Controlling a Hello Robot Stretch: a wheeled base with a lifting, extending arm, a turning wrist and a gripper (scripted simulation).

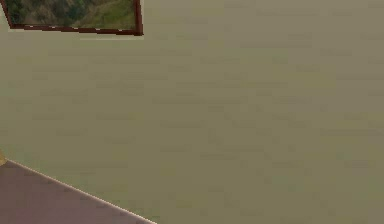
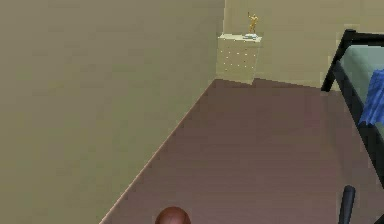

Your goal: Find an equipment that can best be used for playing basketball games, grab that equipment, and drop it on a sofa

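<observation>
Since the rounded brown-orange shape [image 2: 173, 215], likely the basketball, sits at the arm side view's bottom edge against the brown floor [image 2: 260, 140], the robot seems parked alongside to reach it. How the gripper's jaws stand, I cannot tell.

In the forward view a framed picture [image 1: 75, 15] hangs at the wall's [image 1: 230, 120] upper left. In the arm side view a cabinet [image 2: 240, 52] stands in the far corner with a statuette [image 2: 252, 22] on it, and a bed [image 2: 362, 85] lies to its right.
</observation>
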